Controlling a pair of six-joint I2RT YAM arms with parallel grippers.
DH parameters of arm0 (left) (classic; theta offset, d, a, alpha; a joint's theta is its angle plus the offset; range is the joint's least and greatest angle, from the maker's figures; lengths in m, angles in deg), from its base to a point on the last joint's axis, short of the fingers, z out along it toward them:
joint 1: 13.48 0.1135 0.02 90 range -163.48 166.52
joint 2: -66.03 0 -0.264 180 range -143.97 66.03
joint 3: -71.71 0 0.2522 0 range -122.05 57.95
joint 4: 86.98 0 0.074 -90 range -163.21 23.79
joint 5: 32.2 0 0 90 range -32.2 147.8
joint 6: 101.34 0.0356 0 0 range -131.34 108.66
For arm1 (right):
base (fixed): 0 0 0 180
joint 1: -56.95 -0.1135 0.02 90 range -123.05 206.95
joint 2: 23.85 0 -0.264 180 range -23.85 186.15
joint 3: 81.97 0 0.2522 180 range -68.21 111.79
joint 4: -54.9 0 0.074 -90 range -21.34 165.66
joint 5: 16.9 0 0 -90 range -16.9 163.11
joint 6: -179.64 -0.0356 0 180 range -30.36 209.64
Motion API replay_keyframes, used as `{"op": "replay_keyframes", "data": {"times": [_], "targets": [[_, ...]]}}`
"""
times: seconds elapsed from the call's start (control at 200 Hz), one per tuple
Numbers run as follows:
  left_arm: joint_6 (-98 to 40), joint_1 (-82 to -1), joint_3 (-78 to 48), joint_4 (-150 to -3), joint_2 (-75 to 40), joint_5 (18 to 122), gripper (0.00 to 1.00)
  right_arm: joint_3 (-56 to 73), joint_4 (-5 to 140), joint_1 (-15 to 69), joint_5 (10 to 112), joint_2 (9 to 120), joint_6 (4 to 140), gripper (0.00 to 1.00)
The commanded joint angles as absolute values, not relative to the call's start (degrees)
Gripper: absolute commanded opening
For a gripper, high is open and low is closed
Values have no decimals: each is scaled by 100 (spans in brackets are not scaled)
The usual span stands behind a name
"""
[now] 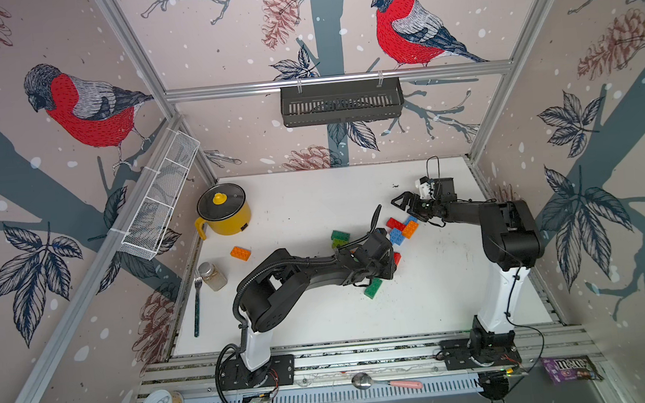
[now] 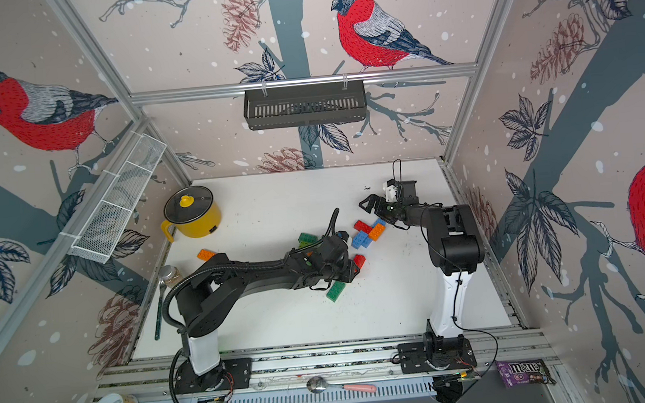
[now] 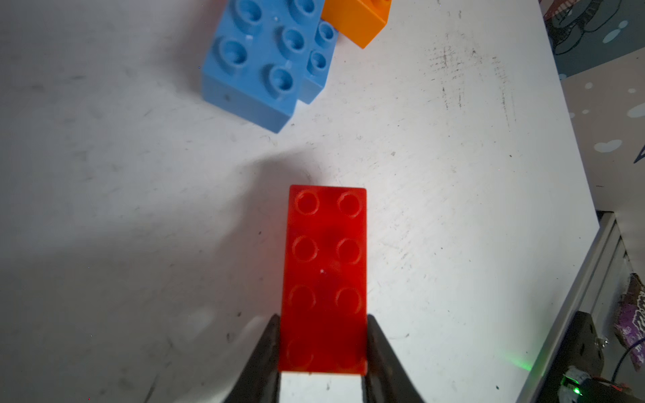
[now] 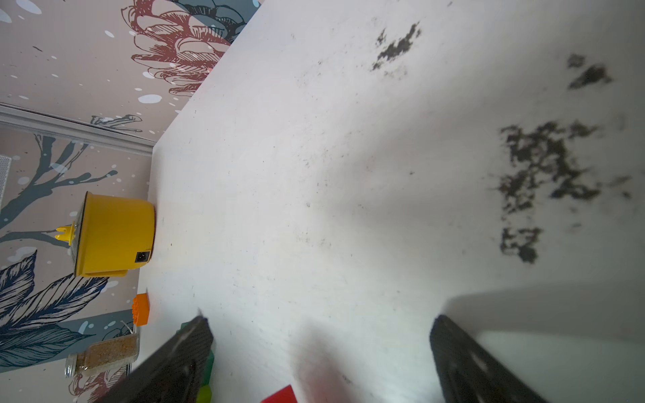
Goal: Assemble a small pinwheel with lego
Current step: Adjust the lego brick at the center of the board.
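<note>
— Which colours?
— A plain red brick (image 1: 397, 258); at its twelve o'clock a blue brick (image 1: 395, 237), at one an orange brick (image 1: 410, 229).
— Around them?
— White bench (image 1: 322, 320) with dark smudges, yellow pot (image 1: 224, 214), pinkish wall (image 1: 221, 41) printed with red-breasted birds.

Left black-and-white robot arm (image 1: 303, 275): base at 7 o'clock in both top views, forearm stretched low toward 3 o'clock. Left black parallel gripper (image 3: 323, 316) is clamped on one end of a red oblong studded plastic brick (image 3: 326, 258), fingers (image 3: 268, 349) against its long sides.

Right black-and-white robot arm (image 1: 508, 231): base at 5 o'clock, forearm reaching toward 10 o'clock. Right black parallel gripper (image 4: 321, 319): jaws spread wide.
</note>
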State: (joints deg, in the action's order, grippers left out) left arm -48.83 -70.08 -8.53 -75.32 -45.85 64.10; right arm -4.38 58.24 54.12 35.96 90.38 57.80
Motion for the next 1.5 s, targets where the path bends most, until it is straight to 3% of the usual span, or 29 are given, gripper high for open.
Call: {"op": "replay_keyframes", "data": {"times": [0.0, 0.46, 0.7, 1.021, 1.496], "targets": [[-4825, -6876, -1065, -7295, -4768, 6192, 10, -659, 6247, 5384, 3704, 8879, 5574, 99], [-4416, -6297, -908, -7261, -4677, 6092, 10, -2000, 5680, 5171, 3880, 7928, 5223, 99], [-4305, -6291, -309, -7461, -4082, 5868, 9, -2492, 5566, 4995, 4017, 7416, 5178, 99], [-3528, -6296, -668, -7205, -4056, 5436, 9, -2163, 6507, 4803, 4930, 6996, 5855, 99], [-3390, -6314, -1517, -6812, -4723, 5324, 7, -1593, 6816, 4272, 4967, 7297, 6264, 99]]}}
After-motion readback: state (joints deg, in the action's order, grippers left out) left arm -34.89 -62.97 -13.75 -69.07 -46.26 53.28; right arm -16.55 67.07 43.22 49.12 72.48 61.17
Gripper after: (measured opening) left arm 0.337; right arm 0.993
